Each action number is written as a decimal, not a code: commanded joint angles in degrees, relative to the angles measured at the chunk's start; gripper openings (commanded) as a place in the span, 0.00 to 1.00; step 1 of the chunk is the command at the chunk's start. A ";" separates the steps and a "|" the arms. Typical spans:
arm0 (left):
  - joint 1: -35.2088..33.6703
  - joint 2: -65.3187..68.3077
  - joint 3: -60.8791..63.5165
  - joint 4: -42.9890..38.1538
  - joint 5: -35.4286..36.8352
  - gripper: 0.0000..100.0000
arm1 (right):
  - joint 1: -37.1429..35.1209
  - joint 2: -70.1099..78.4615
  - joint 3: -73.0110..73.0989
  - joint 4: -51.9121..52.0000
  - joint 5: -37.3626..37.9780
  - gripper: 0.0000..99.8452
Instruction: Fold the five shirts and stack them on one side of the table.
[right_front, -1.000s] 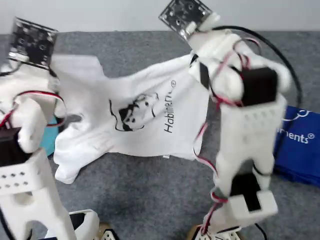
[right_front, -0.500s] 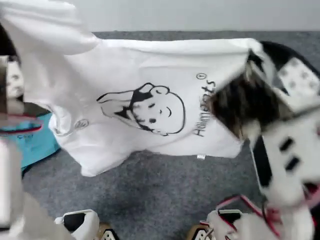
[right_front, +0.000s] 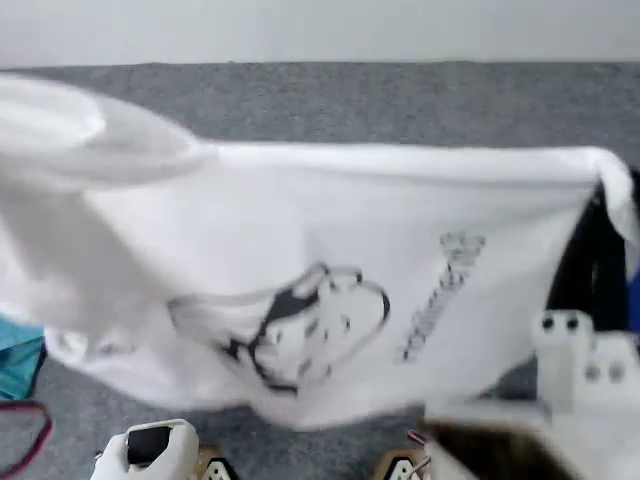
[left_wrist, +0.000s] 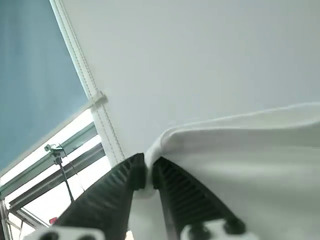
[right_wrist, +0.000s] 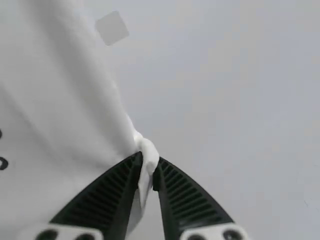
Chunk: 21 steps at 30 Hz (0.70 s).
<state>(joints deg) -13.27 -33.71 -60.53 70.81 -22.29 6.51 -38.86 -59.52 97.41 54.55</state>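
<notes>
The grey bench (right_front: 350, 100) runs across the high view, its far edge meeting a pale wall (right_front: 320, 30). Held up over it and stretched wide is the white shirt (right_front: 330, 230). Its upper edge makes a nearly straight line from the bench's left side to its right, and the cloth drapes down from there toward the near edge. Whether the lower edge touches the surface cannot be told. The front of the shirt faces the camera, with a black line drawing (right_front: 290, 325) near the middle and a tilted row of lettering (right_front: 440, 295) to the right of it. At the left the cloth bunches into a rounded fold over the far left corner. A white arm (right_front: 580, 370) with a dark upright part stands at the near right corner, just beside the shirt's right end. Two arm bases (right_front: 150, 450) sit at the near edge below the hanging cloth. A teal shirt (right_front: 15, 362) lies at the left edge, partly covered by the white one, and a sliver of blue cloth (right_front: 634, 300) shows at the right edge. The left pincer (left_wrist: 146, 175) is closed tight, a pinch of the white shirt's edge clamped between its ribbed black fingers. The right pincer (right_wrist: 146, 175) is likewise closed on a small corner of the same shirt.
</notes>
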 joint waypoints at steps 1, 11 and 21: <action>-0.26 0.18 -3.12 2.55 -1.14 0.01 | 2.51 -1.01 0.18 2.68 0.70 0.01; 4.66 3.16 10.51 16.18 -4.04 0.01 | 3.65 0.48 26.29 4.97 0.62 0.01; 11.60 6.51 49.36 7.30 -11.34 0.01 | -0.84 0.40 65.93 -17.45 0.35 0.01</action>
<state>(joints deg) -1.93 -27.82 -20.79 86.02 -32.92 6.51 -38.59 -1.14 89.41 54.81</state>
